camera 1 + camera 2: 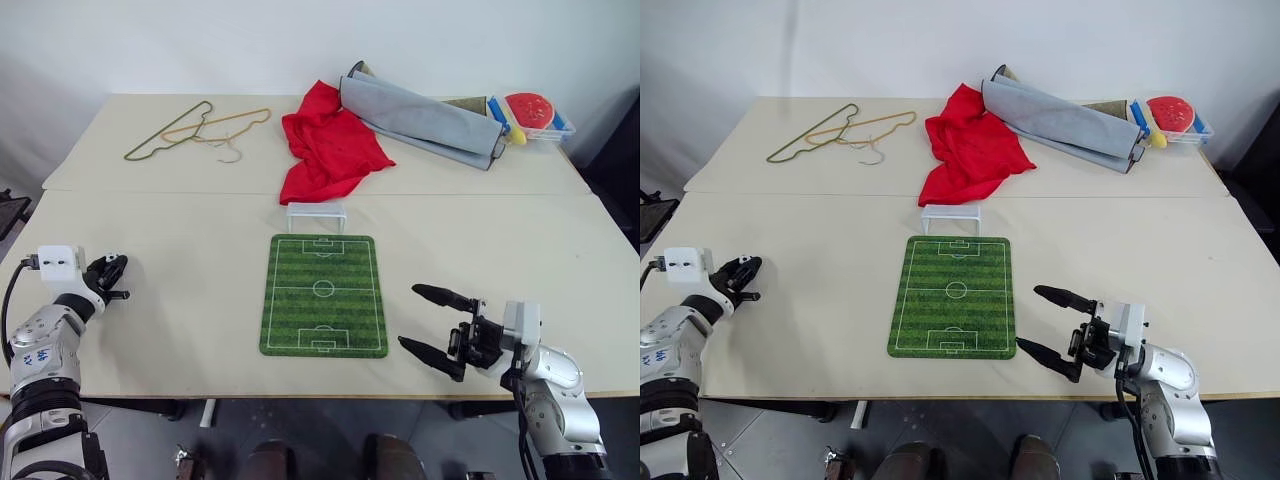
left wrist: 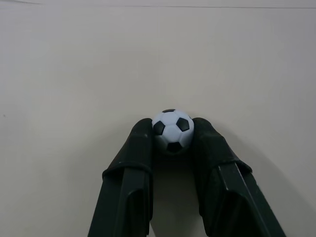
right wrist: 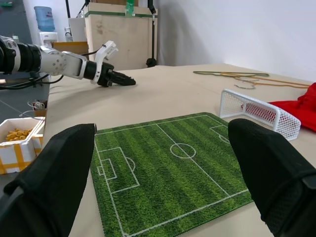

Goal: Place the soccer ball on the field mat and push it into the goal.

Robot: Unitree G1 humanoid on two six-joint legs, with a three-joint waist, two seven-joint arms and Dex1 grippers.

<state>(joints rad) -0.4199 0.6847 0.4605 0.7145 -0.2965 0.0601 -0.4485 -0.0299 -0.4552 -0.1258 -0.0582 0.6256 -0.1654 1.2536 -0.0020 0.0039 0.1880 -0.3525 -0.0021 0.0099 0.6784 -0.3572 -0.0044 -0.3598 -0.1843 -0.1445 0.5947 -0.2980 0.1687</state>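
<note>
Fingers [image 2: 138, 148] of your left gripper [image 2: 172, 129] pinch one soccer ball [image 2: 172, 129], a hold you see from the left wrist; from the head it sits well left of the field mat [image 1: 323, 294]; one goal [image 1: 316, 215] touches the mat's far edge; right of the mat, your right gripper [image 1: 428, 319] gapes wide, empty.

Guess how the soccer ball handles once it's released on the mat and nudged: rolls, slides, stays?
The soccer ball looks round, smooth and hard, so it probably rolls freely. It is pinched only at the left gripper's fingers' tips, so it may squirt out. The field mat lies flat, likely offering little to stop it.
</note>
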